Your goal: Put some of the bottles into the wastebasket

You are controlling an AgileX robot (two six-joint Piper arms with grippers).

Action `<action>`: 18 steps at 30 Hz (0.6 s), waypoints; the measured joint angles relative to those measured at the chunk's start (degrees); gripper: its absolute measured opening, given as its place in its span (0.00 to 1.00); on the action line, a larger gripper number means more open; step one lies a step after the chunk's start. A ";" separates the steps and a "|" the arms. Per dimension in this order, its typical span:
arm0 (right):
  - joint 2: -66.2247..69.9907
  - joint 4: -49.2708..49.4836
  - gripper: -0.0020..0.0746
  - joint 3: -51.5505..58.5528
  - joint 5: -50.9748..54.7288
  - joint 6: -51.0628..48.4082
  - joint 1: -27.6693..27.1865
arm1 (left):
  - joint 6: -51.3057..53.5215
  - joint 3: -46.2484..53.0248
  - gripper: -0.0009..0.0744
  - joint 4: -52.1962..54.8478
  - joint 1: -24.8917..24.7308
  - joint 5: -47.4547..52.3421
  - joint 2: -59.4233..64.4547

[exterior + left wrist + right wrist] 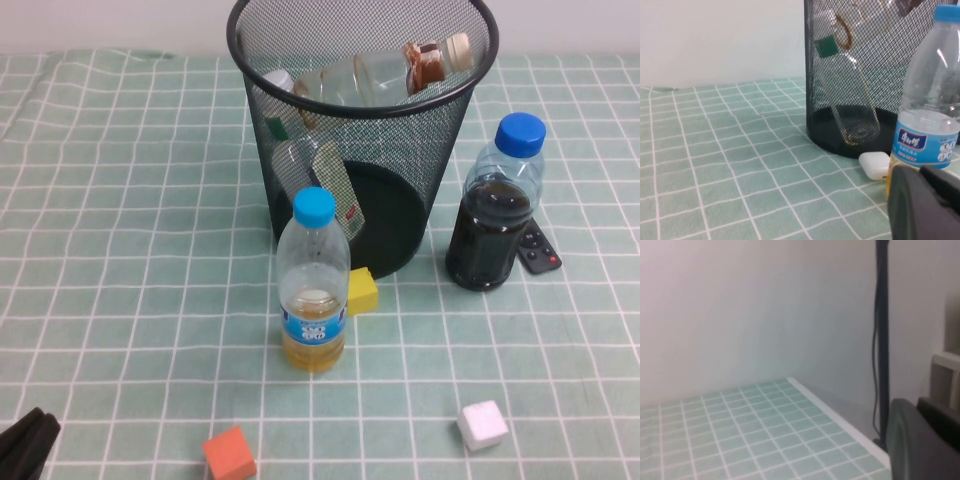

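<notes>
Two of the four bottles point(385, 75) lie inside the wastebasket point(300, 215), far centre of the tabletop point(120, 250). High view catches the left hand point(25, 445) at the near-left corner, opening indeterminate. Only its wrist view shows the right hand point(925, 440), off the right edge, grip unclear.

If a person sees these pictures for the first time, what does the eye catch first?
The black mesh wastebasket at the table's far middle, with two clear bottles inside: a beige-capped bottle lying across its top and a white-capped bottle leaning lower down. In front stands a bottle of yellow liquid; to the right, a bottle of dark liquid. The left gripper sits at the near-left corner; the right gripper points off-table.
</notes>
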 joint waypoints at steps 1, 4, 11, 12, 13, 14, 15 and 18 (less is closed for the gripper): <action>0.15 0.28 0.03 0.51 -0.25 0.00 0.57 | 0.00 0.00 0.01 0.00 0.00 0.00 0.00; -0.10 0.28 0.03 2.12 -1.43 0.00 3.33 | 0.00 0.00 0.01 0.00 0.00 0.38 0.00; 0.11 0.65 0.03 2.84 -3.24 0.20 7.33 | 0.00 0.00 0.01 0.00 0.00 0.90 0.00; 0.11 0.49 0.03 2.84 -3.96 -0.03 7.69 | 0.00 0.00 0.01 0.00 0.00 0.90 0.00; 0.11 -0.01 0.03 3.22 -5.51 -0.35 8.10 | 0.00 0.00 0.01 0.00 0.00 0.90 0.00; 0.11 -0.58 0.03 3.85 -7.82 -1.45 8.38 | 0.00 0.00 0.01 0.00 0.00 0.90 0.00; 0.11 -0.58 0.03 4.38 -9.12 -2.69 8.63 | 0.00 0.00 0.01 0.00 0.00 0.90 0.00; 0.11 11.62 0.03 6.05 -9.16 -11.13 9.06 | 0.00 0.00 0.01 0.00 0.00 1.03 0.00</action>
